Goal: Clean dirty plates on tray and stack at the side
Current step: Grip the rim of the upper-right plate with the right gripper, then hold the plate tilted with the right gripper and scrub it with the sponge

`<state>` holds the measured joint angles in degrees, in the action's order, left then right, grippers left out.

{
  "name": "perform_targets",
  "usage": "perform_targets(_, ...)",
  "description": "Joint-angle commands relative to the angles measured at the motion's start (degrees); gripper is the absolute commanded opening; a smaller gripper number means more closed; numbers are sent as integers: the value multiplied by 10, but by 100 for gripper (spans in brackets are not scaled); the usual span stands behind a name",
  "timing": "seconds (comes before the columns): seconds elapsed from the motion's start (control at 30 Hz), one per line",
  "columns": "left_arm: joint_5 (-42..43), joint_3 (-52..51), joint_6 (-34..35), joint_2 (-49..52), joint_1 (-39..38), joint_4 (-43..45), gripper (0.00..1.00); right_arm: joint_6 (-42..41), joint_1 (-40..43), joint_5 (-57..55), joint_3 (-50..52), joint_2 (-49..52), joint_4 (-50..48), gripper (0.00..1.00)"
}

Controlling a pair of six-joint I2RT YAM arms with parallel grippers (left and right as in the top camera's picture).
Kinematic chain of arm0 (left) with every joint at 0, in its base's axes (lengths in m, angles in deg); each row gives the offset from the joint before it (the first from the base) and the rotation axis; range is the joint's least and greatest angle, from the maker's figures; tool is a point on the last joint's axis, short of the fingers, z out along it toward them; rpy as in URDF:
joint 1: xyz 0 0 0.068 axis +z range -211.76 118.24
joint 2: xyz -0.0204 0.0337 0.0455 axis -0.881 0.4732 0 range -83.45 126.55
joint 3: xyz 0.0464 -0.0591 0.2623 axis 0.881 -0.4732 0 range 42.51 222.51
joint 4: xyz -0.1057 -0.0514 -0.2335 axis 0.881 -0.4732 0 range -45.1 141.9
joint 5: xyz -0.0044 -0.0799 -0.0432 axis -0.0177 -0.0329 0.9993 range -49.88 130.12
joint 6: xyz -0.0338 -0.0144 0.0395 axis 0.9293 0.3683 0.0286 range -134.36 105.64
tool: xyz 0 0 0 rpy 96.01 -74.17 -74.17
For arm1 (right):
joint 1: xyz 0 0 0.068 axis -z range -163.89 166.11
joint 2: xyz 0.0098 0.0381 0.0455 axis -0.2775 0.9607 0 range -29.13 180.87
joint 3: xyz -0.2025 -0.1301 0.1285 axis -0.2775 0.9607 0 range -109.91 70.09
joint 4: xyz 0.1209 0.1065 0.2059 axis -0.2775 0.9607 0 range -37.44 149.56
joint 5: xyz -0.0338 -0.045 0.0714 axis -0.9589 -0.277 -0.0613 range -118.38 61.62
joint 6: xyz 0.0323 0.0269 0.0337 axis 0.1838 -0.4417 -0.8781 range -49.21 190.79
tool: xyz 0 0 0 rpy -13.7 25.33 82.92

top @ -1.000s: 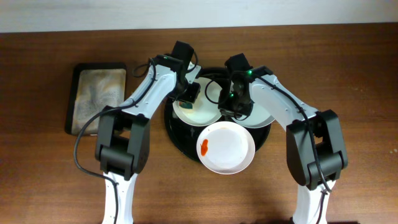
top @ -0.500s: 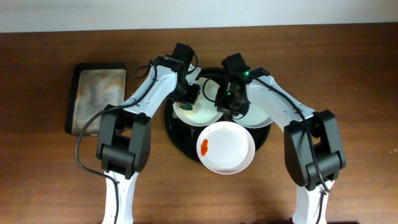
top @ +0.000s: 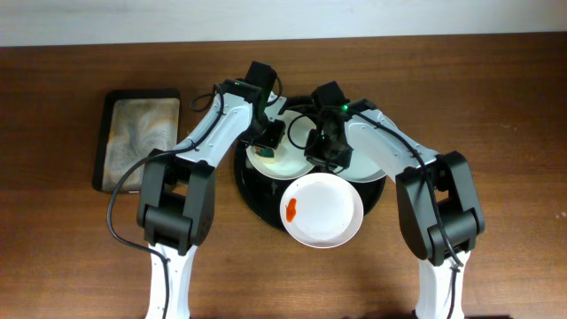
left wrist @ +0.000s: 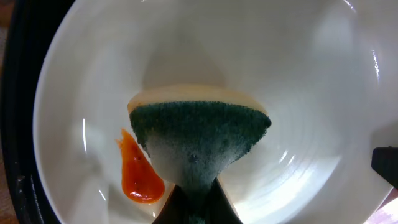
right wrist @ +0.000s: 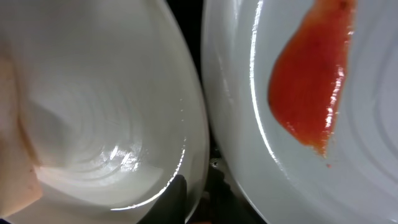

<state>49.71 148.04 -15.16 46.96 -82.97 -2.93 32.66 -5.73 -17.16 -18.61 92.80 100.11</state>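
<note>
front plate (top: 322, 210): round, shallow, white, with one orange-red smear (top: 291, 211) at its 9 o'clock side. it sits at the 6 o'clock edge of the round black tray (top: 251, 190), overhanging the raised rim toward the robot and apart from both grippers.

left plate (top: 283, 164): white, at about 11 o'clock on the tray. the left gripper (top: 270, 137) hangs over it, its fingers pinching a sponge (left wrist: 199, 134) with a green scouring face and a yellow backing. in the left wrist view the sponge stands inside the plate's bowl, and this plate's smear lies just beside the sponge at its 7 o'clock. whether the sponge touches the plate's surface cannot be told.

right plate (top: 365, 170): at about 2 o'clock on the tray, partly under the right arm. in the right wrist view it looks faintly greenish and carries a broad, glossy red smear. its rim runs just beside the left plate's rim, with a dark strip of tray between them.

right gripper (top: 319, 151): over the gap between these two plates, at the left plate's 3 o'clock rim. one dark finger (right wrist: 176, 193) shows just inside that rim. whether the jaws are spread or pinching cannot be told.

rectangular tray (top: 142, 137): dark-rimmed with a pale mottled inside, on the wooden table (top: 496, 106), well apart at the round tray's 9 o'clock.
</note>
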Motion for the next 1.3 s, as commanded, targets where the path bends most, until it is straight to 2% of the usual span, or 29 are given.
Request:
perform_targets(0.0,2,-2,4,1,3,-1,0,-14,-3,-29,1,6,1,8)
perform_targets(0.07,5,-2,4,1,3,-1,0,-14,-3,-29,1,6,-2,5)
perform_targets(0.2,22,-2,4,1,3,-1,0,-14,-3,-30,1,7,-5,4)
perform_targets(0.33,74,-1,5,1,3,1,0,-14,-3,-29,1,7,-5,4)
perform_targets(0.5,97,-1,46,1,3,-7,0,-14,-3,-29,1,7,-4,4)
perform_targets(0.63,36,-14,77,1,3,-16,0,-26,-3,-29,1,7,-4,4)
perform_targets(0.87,-51,-70,77,1,3,-14,0,-29,-3,-29,0,7,-5,4)
perform_targets(1.27,-243,-72,81,1,3,-23,0,-49,-2,-29,0,7,-3,4)
